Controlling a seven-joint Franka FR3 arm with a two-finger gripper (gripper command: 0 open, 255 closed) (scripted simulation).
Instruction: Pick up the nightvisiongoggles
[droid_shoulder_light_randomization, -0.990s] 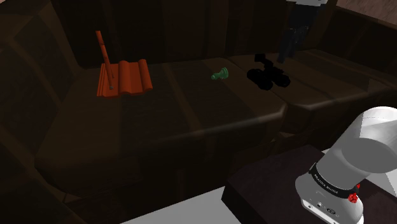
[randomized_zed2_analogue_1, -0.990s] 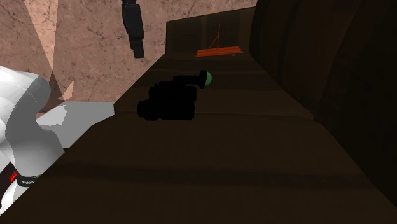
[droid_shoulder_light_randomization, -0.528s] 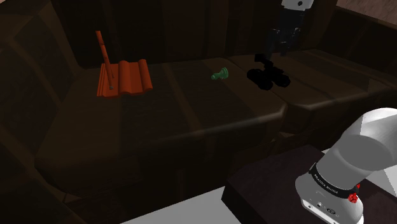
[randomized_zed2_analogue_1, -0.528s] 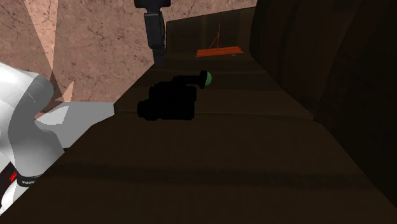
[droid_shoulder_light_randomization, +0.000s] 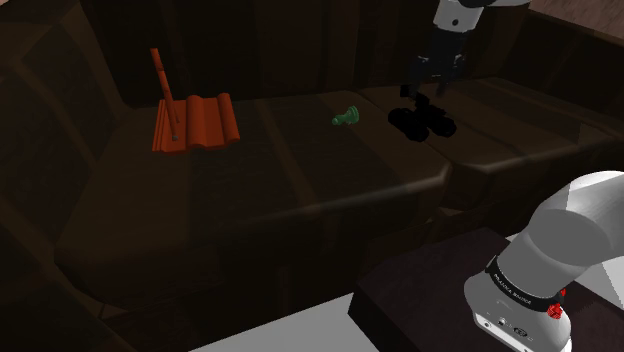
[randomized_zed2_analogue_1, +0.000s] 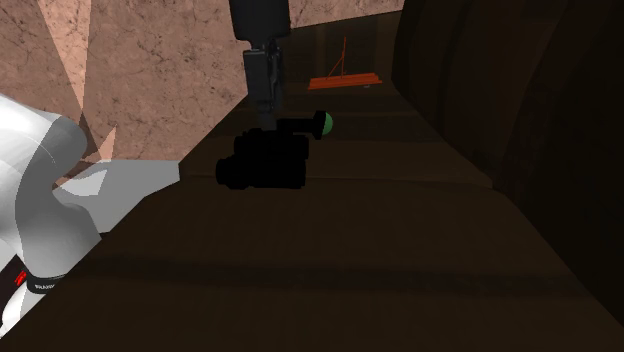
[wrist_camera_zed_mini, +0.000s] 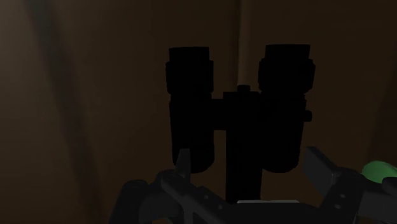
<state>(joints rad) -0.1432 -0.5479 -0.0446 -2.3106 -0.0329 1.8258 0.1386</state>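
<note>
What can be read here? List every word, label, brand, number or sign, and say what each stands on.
No text can be read.
White lettering on the black band round the arm's lower joint: too small to read.
Small white marks on the arm's base below that band: too small to read.
On the black binoculars, the orange object and the green piece: no text shows.

Green piece (droid_shoulder_light_randomization: 346, 117) nr binoculars (droid_shoulder_light_randomization: 422, 122), sofa backrest (droid_shoulder_light_randomization: 300, 50) close behind; other sides free
</note>
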